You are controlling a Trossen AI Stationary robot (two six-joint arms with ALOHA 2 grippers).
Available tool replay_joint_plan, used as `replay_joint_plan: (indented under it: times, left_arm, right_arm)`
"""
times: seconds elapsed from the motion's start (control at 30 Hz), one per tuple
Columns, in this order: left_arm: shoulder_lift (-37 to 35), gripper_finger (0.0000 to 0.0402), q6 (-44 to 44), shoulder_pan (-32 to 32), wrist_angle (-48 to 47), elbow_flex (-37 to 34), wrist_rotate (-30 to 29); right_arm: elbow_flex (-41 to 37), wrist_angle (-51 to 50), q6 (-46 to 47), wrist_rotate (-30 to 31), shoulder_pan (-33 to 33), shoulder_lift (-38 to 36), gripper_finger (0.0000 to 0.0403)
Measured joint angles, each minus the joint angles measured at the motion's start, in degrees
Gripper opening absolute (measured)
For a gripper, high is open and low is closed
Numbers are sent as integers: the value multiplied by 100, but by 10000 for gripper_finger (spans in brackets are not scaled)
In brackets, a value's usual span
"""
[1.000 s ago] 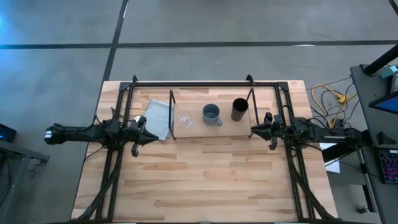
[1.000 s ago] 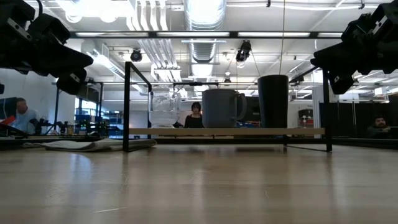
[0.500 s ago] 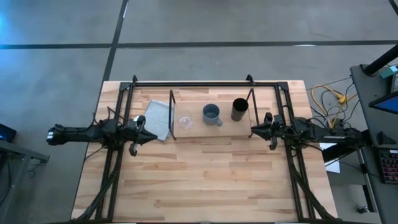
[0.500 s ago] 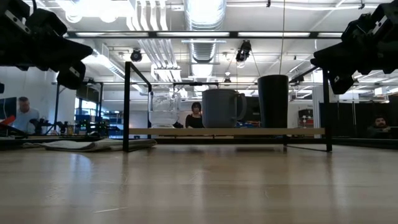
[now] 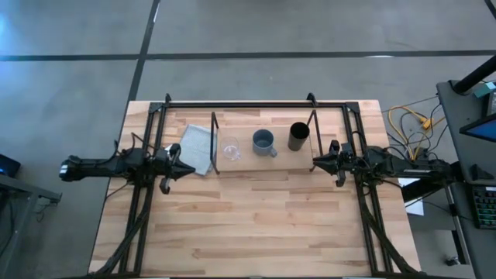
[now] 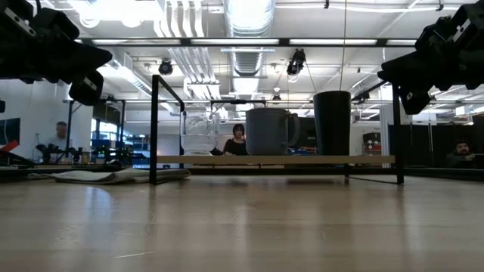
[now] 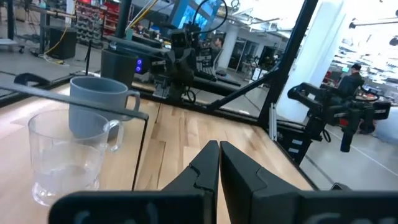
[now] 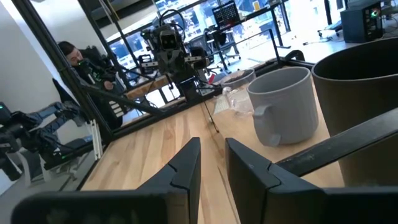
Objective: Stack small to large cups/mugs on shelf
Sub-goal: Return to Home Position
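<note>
Three vessels stand upright in a row on the light-wood shelf [image 5: 252, 160] [image 6: 276, 159]. They are a small clear cup [image 5: 230, 149] [image 7: 67, 155], a blue-grey mug [image 5: 263, 142] [image 8: 283, 106] and a taller dark cup [image 5: 299, 136] [image 6: 332, 121]. My left gripper [image 5: 191, 171] [image 7: 218, 148] is shut and empty, raised off the table just left of the shelf. My right gripper [image 5: 315, 163] [image 8: 212, 148] hovers at the shelf's right end, open by a narrow gap and empty.
A grey folded cloth [image 5: 198, 147] [image 6: 113, 176] lies on the table left of the shelf, beside my left gripper. Black wire frames [image 5: 215, 139] stand at the shelf's ends. The near half of the wooden table [image 5: 256, 225] is bare. People show in the room behind.
My left gripper has risen a little beside the shelf and stayed shut. The cups and my right arm have kept still.
</note>
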Motion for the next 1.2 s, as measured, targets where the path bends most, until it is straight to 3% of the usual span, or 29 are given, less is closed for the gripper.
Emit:
replay_joint_plan:
  times: [1.2]
  left_arm:
    - [239, 0, 0, 4, -11, 7, 1]
  right_arm:
    - [2, 2, 0, 0, 0, -2, 68]
